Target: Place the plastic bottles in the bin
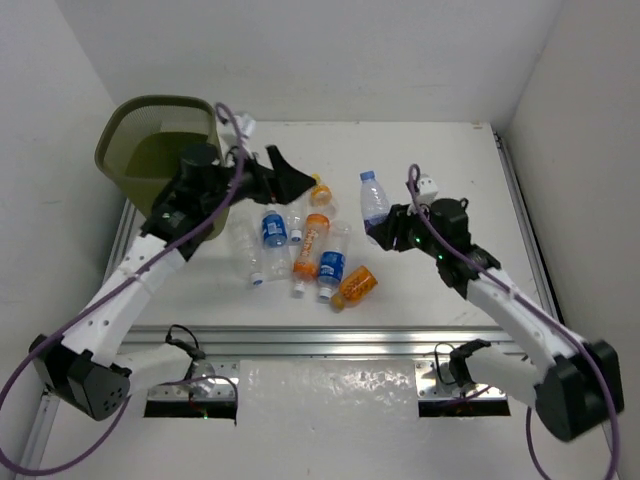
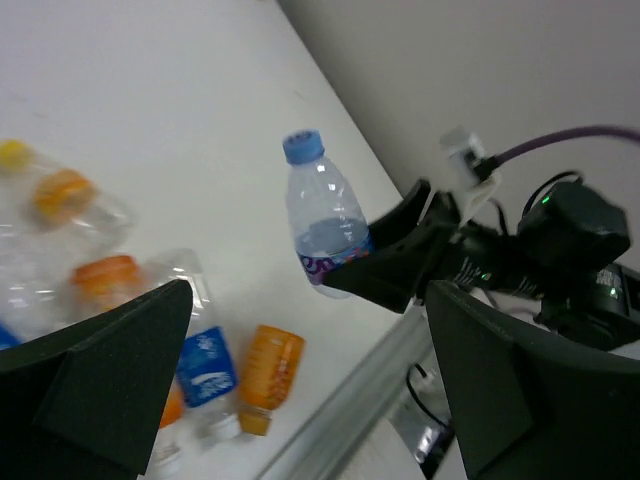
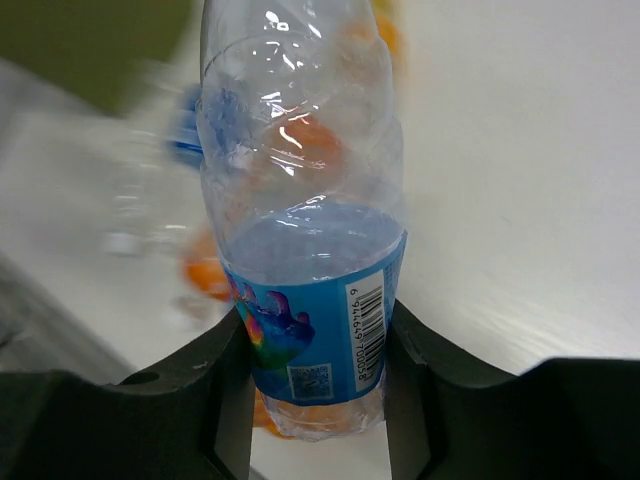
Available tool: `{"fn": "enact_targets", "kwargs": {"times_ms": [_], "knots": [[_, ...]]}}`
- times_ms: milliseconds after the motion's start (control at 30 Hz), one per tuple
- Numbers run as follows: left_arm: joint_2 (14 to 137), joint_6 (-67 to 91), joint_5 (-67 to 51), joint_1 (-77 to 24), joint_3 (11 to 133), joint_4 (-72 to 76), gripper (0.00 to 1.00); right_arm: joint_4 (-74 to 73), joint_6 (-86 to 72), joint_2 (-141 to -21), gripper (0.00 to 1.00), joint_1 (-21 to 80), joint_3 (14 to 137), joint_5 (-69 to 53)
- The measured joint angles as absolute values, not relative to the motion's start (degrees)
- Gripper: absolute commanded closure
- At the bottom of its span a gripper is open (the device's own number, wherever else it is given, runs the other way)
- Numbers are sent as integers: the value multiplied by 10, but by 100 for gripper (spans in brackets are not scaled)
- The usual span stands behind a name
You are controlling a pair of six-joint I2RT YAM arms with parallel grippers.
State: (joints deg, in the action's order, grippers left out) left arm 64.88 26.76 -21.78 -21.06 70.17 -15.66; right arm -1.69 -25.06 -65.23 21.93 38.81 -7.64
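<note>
Only partway: the right fingers (image 3: 195,400) grip one blue-labelled bottle (image 3: 310,250) aloft, the left fingers (image 2: 110,380) gape wide and empty, several bottles (image 1: 310,250) litter the tabletop (image 1: 450,160), and the bin (image 1: 150,102) looks possibly empty.

White all round here: a plain back wall (image 1: 330,60) meets a left wall (image 1: 50,90) and a right wall (image 1: 585,120), boxing in a matte white table (image 1: 450,160). A silver aluminium rail (image 1: 330,340) runs along the table's near edge, a second rail (image 1: 522,220) climbs its right side, and just below the near one a crinkled, shiny sheet (image 1: 330,385) is catching glare. The light is soft and even, with faint, short shadows on the tabletop.
</note>
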Motion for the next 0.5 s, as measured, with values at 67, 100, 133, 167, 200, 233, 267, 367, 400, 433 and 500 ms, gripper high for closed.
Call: {"fn": "enact_targets", "kwargs": {"times_ms": [67,100,133,167,200,233,267,367,400,433,500], "knots": [[667,280,-233,-253,682,-120,0,27,-251,-583,76,220,365,-148],[681,286,-237,-272,676,-105,0,50,-253,-557,76,220,360,-186],[695,291,-240,-291,673,-94,0,67,-256,-542,76,222,360,-215],[708,295,-243,-306,670,-81,0,85,-260,-531,76,223,360,-246],[719,300,-246,-319,668,-69,0,99,-263,-523,76,223,361,-274],[726,303,-248,-327,667,-59,0,108,-269,-519,76,224,362,-297],[734,306,-253,-336,665,-43,0,117,-275,-517,76,224,365,-318],[747,318,-284,-356,657,26,6,134,-297,-518,76,224,371,-366],[750,324,-296,-361,655,50,16,138,-303,-519,75,224,374,-381],[755,332,-312,-365,651,82,51,146,-313,-521,73,224,377,-395],[766,345,-334,-370,647,124,100,164,-328,-524,52,224,379,-411]]}}
